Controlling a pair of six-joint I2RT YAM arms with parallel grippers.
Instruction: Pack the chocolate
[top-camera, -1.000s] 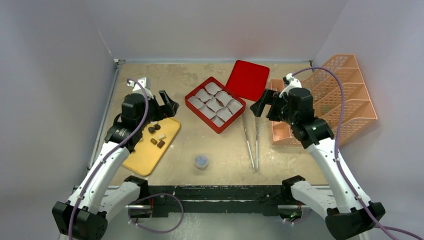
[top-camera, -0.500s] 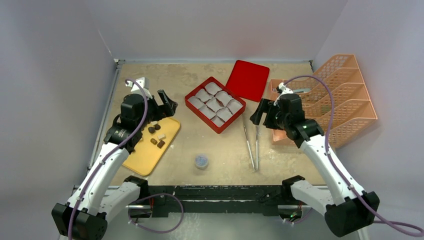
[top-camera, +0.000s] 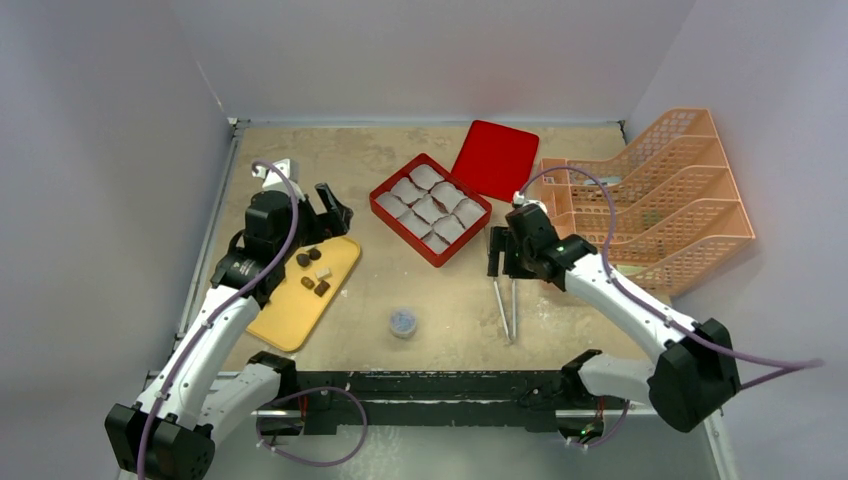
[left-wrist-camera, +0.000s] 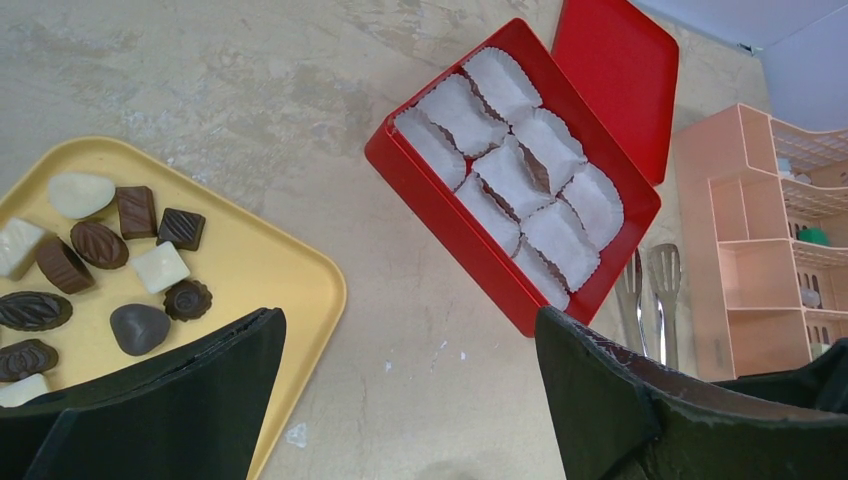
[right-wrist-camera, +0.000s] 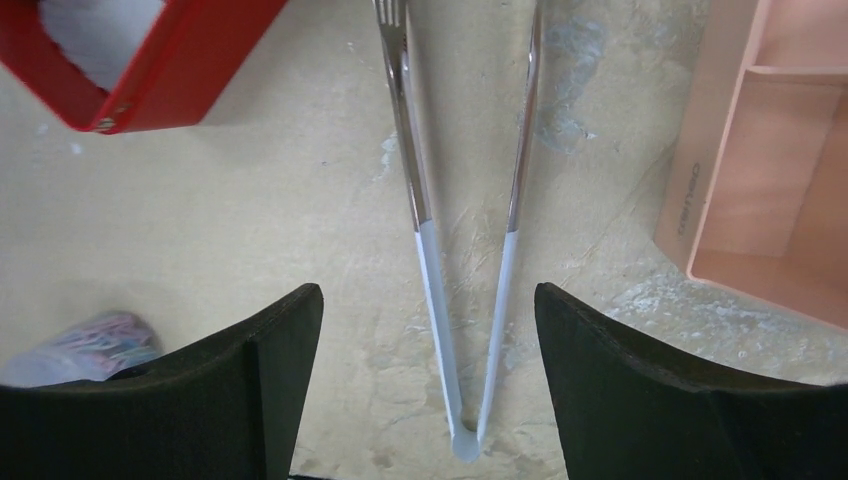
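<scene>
Our right hand (right-wrist-camera: 428, 320) hangs open over the tongs (right-wrist-camera: 420, 250), one finger to each side of their two arms, holding nothing. If we close off-centre, the springy arms may squirt out or skid across the counter (right-wrist-camera: 250, 230) toward the red box (right-wrist-camera: 170, 70). Our left hand (left-wrist-camera: 405, 335) is spread wide and empty at the edge of the yellow tray (left-wrist-camera: 270, 270), where the chocolates (left-wrist-camera: 100, 245) lie loose. A low sweep there could knock them off. The paper liners (left-wrist-camera: 520, 170) may shift under a careless drop.

Steel tongs (right-wrist-camera: 432, 280) beside peach rack (top-camera: 690, 200)
</scene>
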